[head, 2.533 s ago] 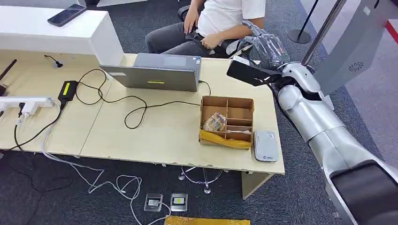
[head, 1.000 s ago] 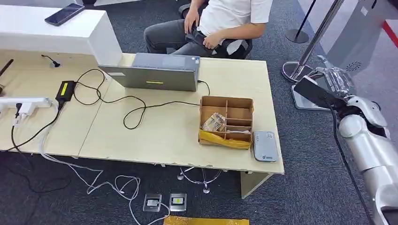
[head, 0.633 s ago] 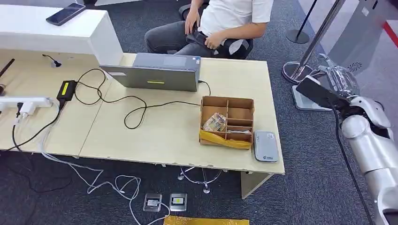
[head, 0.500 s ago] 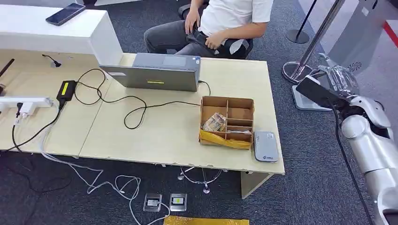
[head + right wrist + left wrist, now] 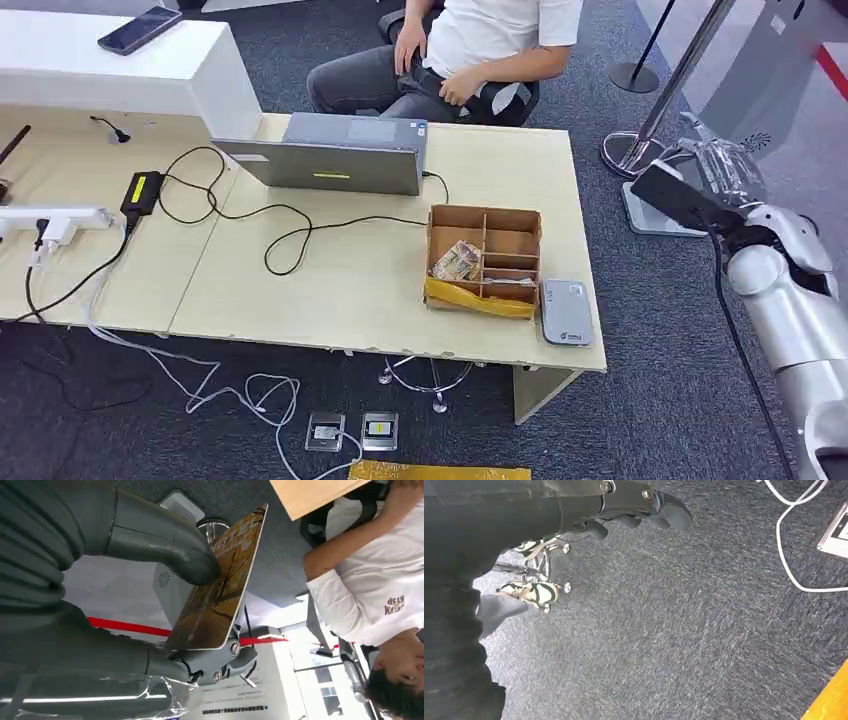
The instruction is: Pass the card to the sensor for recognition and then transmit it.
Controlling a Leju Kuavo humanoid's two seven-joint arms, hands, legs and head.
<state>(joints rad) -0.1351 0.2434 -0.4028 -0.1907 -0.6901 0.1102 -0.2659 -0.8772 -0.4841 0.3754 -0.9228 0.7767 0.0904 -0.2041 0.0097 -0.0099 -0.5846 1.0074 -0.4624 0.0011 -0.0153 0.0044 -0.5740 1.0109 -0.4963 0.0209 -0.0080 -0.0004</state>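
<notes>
The pale wooden desk (image 5: pixel 330 290) carries a laptop (image 5: pixel 325 155), black cables (image 5: pixel 280 225), a cardboard box (image 5: pixel 483 258) and a grey sensor (image 5: pixel 565 312).

Bright, even indoor light; sharp

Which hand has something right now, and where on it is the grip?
The right hand holds the card, thumb pressed on its printed face, fingers behind. The left hand holds nothing.

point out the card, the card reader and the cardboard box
card (image 5: pixel 227 575), right wrist view, middle of its printed face
card reader (image 5: pixel 566 312), head view, its grey top
cardboard box (image 5: pixel 484 217), head view, its far wall
</notes>
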